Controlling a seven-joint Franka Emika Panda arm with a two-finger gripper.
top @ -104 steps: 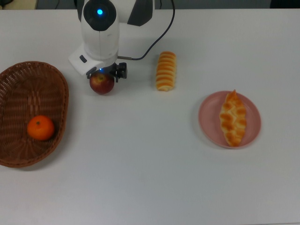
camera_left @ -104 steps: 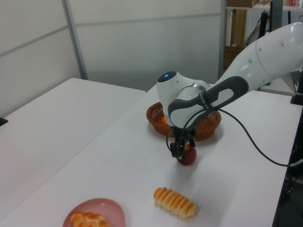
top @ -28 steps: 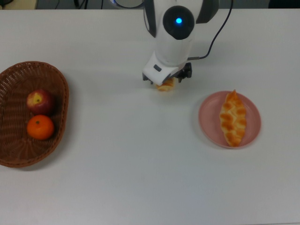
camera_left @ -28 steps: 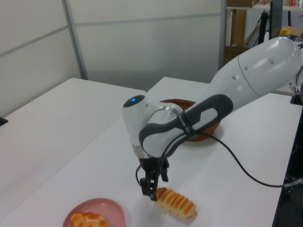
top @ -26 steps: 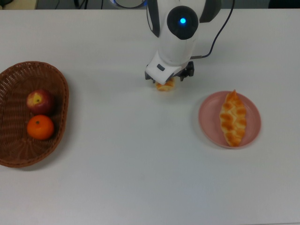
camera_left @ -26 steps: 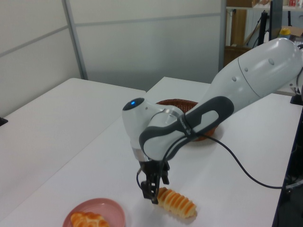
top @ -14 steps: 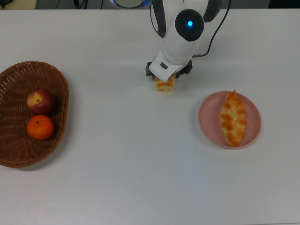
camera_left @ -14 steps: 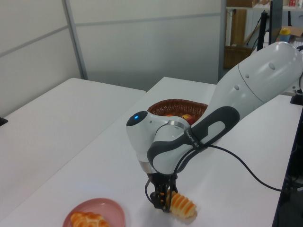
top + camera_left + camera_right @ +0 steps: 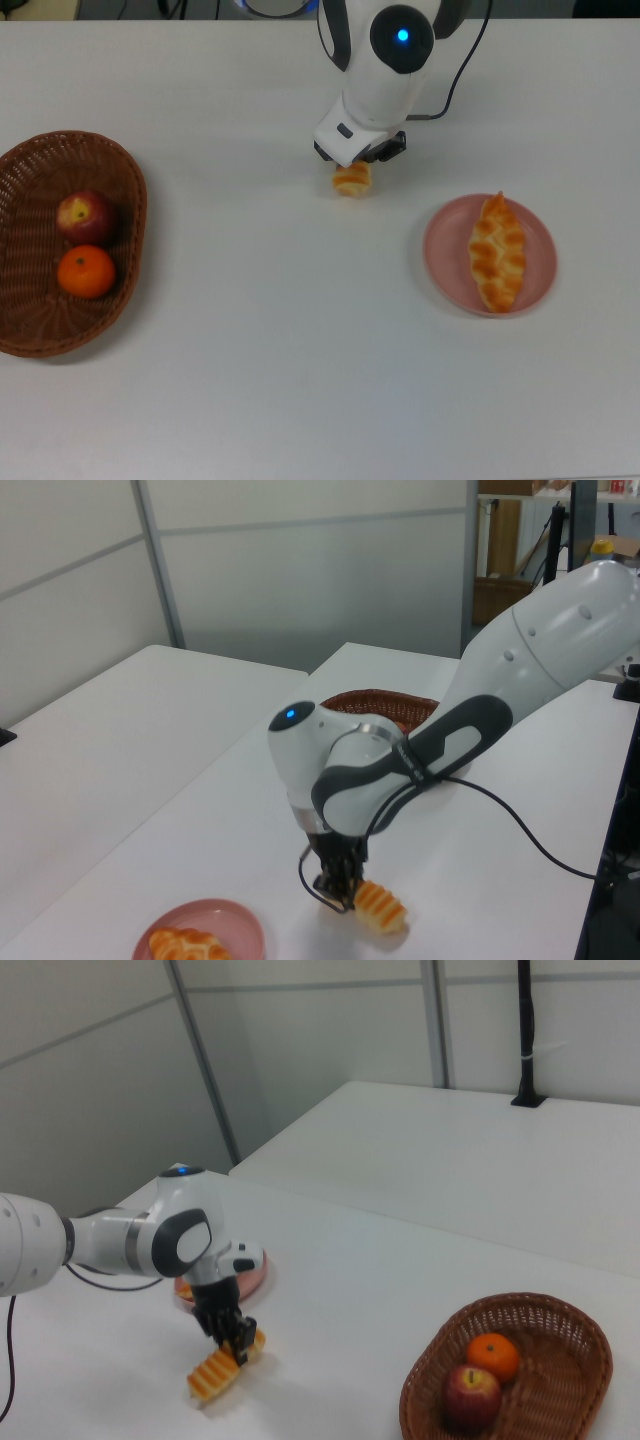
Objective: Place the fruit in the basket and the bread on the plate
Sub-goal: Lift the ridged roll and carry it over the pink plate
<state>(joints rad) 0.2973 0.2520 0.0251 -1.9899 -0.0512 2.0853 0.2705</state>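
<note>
My gripper (image 9: 352,168) is closing on one end of the ridged bread roll (image 9: 352,182), near the table's middle back in the top view. In the right view the roll (image 9: 220,1370) lies on the table under the gripper (image 9: 237,1348). The roll (image 9: 379,907) and the gripper (image 9: 340,893) also show low in the left view. The braided pastry (image 9: 497,252) lies on the pink plate (image 9: 444,250). Both fruits, the apple (image 9: 84,214) and the mandarin (image 9: 86,272), sit in the wicker basket (image 9: 136,195).
A black cable (image 9: 468,60) trails from the arm toward the table's back edge. In the left view the basket (image 9: 372,697) is partly hidden behind the arm, and the plate (image 9: 216,920) lies at the bottom edge.
Since the oldest frames the apple went into the basket and the arm came over to the roll. In the last second the gripper has started closing on the roll.
</note>
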